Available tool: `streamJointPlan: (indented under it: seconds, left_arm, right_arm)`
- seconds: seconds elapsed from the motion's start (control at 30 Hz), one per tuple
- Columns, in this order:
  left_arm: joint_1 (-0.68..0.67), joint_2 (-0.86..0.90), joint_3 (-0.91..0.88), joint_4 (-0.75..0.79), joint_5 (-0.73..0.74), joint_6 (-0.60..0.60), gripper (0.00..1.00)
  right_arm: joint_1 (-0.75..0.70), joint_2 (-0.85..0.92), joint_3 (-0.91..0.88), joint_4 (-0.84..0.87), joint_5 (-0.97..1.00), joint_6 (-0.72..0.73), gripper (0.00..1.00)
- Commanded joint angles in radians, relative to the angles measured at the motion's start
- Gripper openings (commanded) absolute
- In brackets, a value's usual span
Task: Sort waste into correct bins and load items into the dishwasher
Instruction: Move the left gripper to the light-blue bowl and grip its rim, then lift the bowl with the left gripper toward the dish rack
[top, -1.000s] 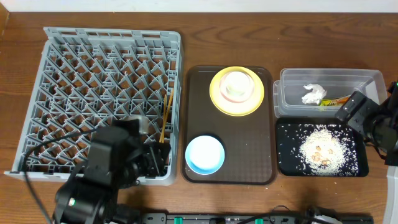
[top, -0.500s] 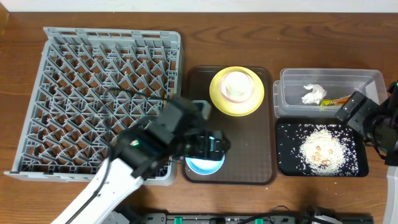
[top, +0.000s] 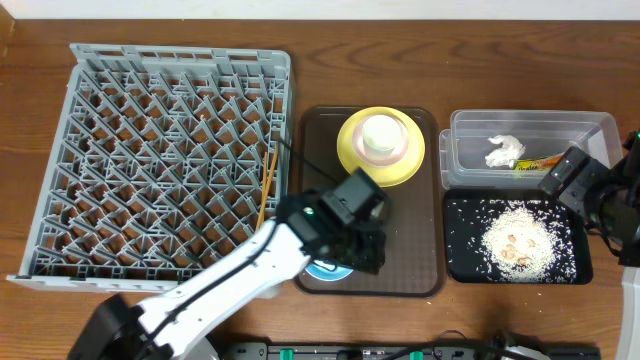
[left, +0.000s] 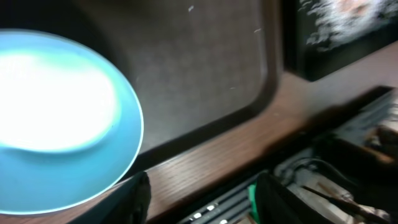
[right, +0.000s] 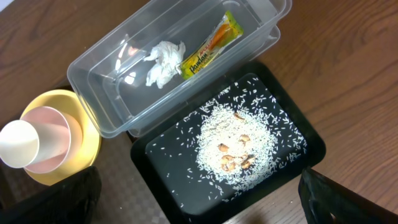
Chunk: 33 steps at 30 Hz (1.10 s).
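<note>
The light blue bowl (left: 56, 118) sits on the dark brown serving tray (top: 410, 250); overhead only its edge (top: 325, 271) shows under my left arm. My left gripper (top: 362, 250) hangs over the bowl's right side, open and empty (left: 202, 199). The yellow plate (top: 350, 162) carries a pale pink bowl and the white cup (top: 380, 133). Chopsticks (top: 266, 185) lie in the grey dish rack (top: 150, 150). The napkin (right: 163, 59) and wrapper (right: 211, 43) lie in the clear container (right: 112, 59). Rice (right: 236, 140) covers the black tray (right: 168, 180). My right gripper (right: 199, 211) is open above it.
The right arm (top: 600, 195) stands at the table's right edge beside the clear container (top: 590, 128) and black tray (top: 460, 262). The serving tray's front rim and the table's front edge (left: 249, 149) lie just below the left gripper.
My left arm has swung from the rack's front right corner rightward onto the serving tray, over the blue bowl. The right arm has not moved.
</note>
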Motion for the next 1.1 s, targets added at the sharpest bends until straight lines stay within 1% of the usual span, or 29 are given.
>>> streamJointPlan:
  seconds: [0.0, 0.1, 0.23, 0.43, 0.6, 0.77, 0.87, 0.97, 1.07]
  left_arm:
    - [-0.043, 0.050, 0.016, -0.004, -0.128, -0.006, 0.50]
    - [-0.076, 0.087, 0.016, -0.006, -0.239, -0.029, 0.46]
    - [-0.109, 0.127, 0.016, -0.006, -0.316, -0.065, 0.41]
    - [-0.146, 0.189, 0.015, -0.002, -0.349, -0.072, 0.40]
    - [-0.159, 0.247, 0.014, 0.002, -0.418, -0.072, 0.38]
    - [-0.159, 0.285, 0.014, 0.006, -0.420, -0.072, 0.38]
    - [-0.159, 0.300, 0.014, 0.005, -0.446, -0.072, 0.38]
    - [-0.159, 0.304, 0.013, 0.005, -0.448, -0.072, 0.34]
    - [-0.159, 0.304, 0.013, 0.005, -0.437, -0.072, 0.34]
  right_arm:
    - [0.001, -0.002, 0.003, -0.001, 0.000, -0.013, 0.99]
    - [0.001, -0.003, 0.003, -0.001, 0.000, -0.013, 0.99]
    - [0.001, -0.003, 0.003, -0.001, 0.000, -0.013, 0.99]
    - [0.001, -0.003, 0.003, -0.001, 0.000, -0.013, 0.99]
    - [0.001, -0.003, 0.003, -0.001, 0.000, -0.013, 0.99]
    - [0.001, -0.003, 0.003, -0.001, 0.000, -0.013, 0.99]
    - [0.001, -0.003, 0.003, -0.001, 0.000, -0.013, 0.99]
    - [0.001, -0.003, 0.003, -0.001, 0.000, -0.013, 0.99]
    - [0.001, -0.003, 0.003, -0.001, 0.000, -0.013, 0.99]
